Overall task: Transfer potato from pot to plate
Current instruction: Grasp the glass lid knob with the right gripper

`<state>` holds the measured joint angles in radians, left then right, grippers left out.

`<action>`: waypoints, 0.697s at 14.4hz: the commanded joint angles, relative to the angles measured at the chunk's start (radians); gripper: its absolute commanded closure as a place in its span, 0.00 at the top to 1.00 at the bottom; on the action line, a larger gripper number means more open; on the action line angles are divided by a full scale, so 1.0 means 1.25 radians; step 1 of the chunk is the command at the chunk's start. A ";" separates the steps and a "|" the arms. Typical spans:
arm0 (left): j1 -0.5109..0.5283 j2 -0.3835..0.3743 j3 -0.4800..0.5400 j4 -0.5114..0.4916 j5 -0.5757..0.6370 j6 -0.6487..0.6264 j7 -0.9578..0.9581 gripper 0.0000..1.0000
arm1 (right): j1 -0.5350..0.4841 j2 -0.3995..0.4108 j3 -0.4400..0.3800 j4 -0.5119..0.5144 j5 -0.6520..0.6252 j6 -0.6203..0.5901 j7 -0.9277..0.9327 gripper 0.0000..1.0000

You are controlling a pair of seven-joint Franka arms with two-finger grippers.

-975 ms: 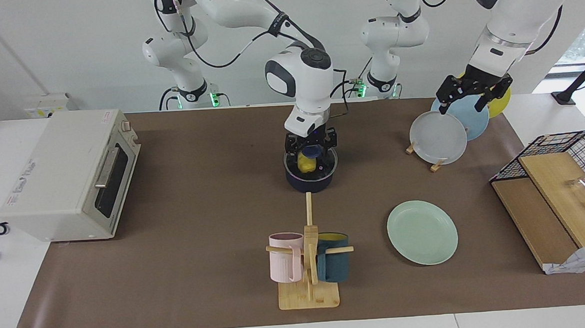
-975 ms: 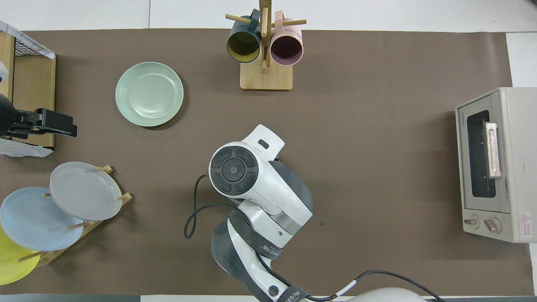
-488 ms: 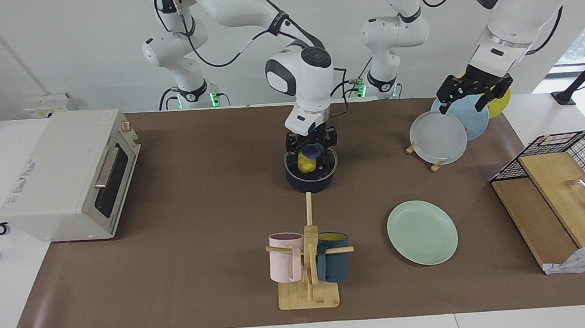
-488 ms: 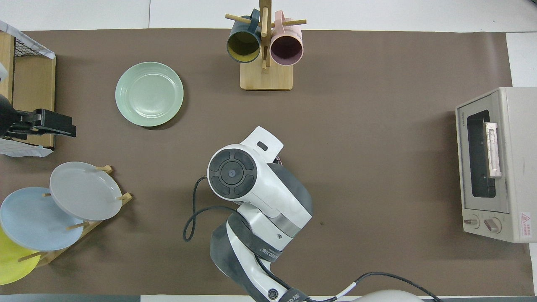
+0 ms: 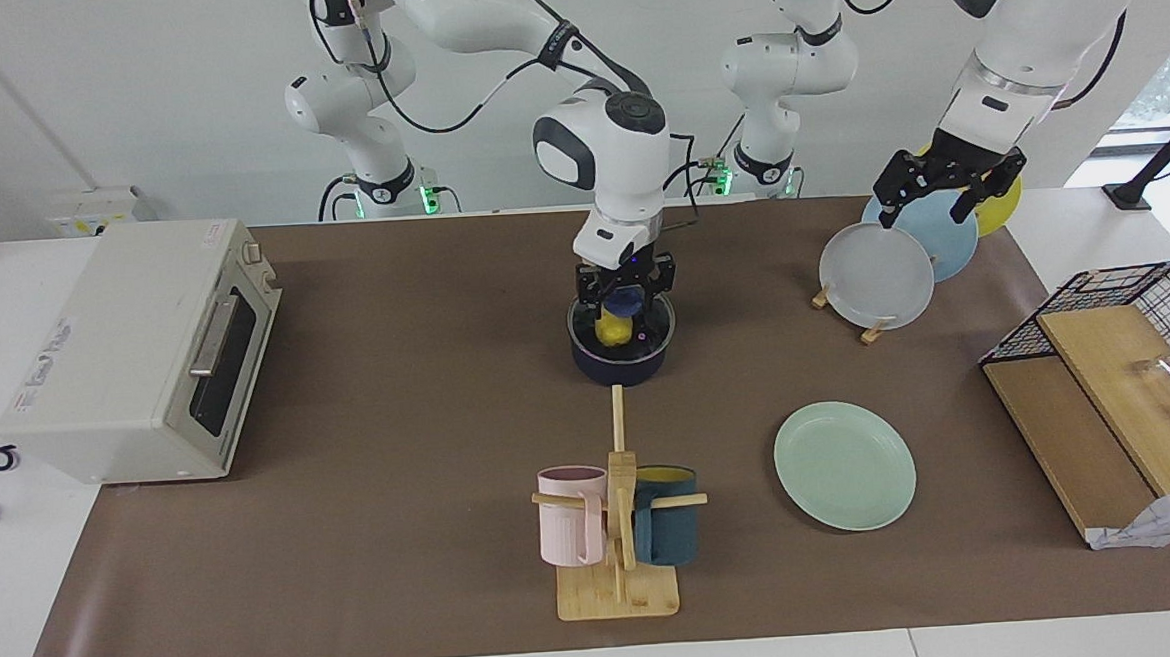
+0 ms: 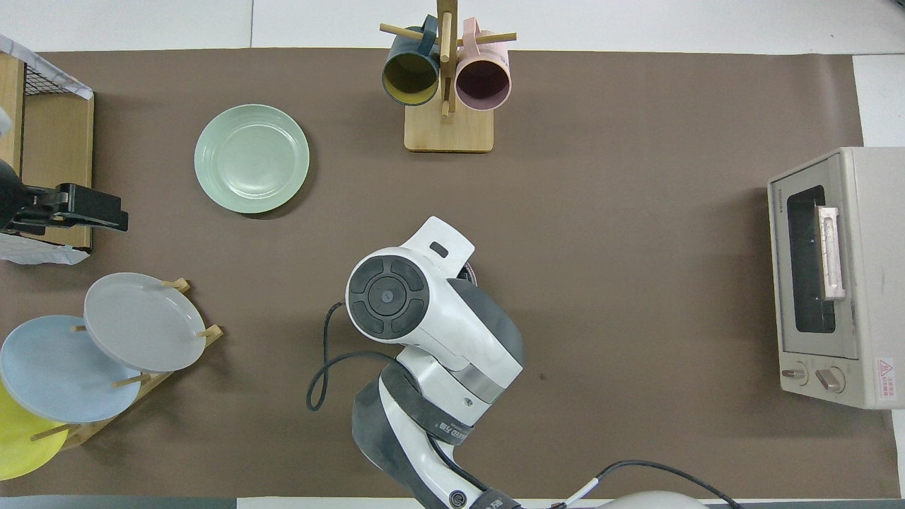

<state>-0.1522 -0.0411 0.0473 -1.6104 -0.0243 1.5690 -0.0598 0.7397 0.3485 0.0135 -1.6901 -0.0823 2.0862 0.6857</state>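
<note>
The dark navy pot stands mid-table, nearer to the robots than the mug rack. The yellow potato sits inside it. My right gripper reaches straight down into the pot, its fingers still mostly open and just starting to close. In the overhead view the right arm hides both pot and potato. The mint-green plate lies bare toward the left arm's end, farther from the robots than the pot. My left gripper waits open in the air over the plate rack, holding nothing.
A toaster oven stands at the right arm's end. A wooden mug rack with a pink and a teal mug stands farther out than the pot. A plate rack and a wire basket with boards are at the left arm's end.
The right gripper's fingers have just started to close around the potato inside the pot, and the right arm's wrist has shifted slightly. The potato stays in the pot. The left arm has barely moved.
</note>
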 commanded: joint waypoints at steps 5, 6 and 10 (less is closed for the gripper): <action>-0.007 -0.014 0.008 -0.013 -0.008 0.003 -0.001 1.00 | -0.003 -0.021 0.001 -0.024 -0.011 0.006 -0.022 0.70; -0.006 -0.014 0.008 -0.013 -0.008 0.005 0.000 1.00 | -0.003 -0.021 0.001 -0.024 -0.011 0.006 -0.022 0.69; -0.005 -0.014 0.009 -0.011 -0.006 0.009 0.000 1.00 | -0.004 -0.020 0.001 -0.024 -0.011 0.011 -0.023 0.57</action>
<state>-0.1522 -0.0411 0.0474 -1.6104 -0.0243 1.5713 -0.0598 0.7398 0.3474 0.0135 -1.6908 -0.0840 2.0863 0.6765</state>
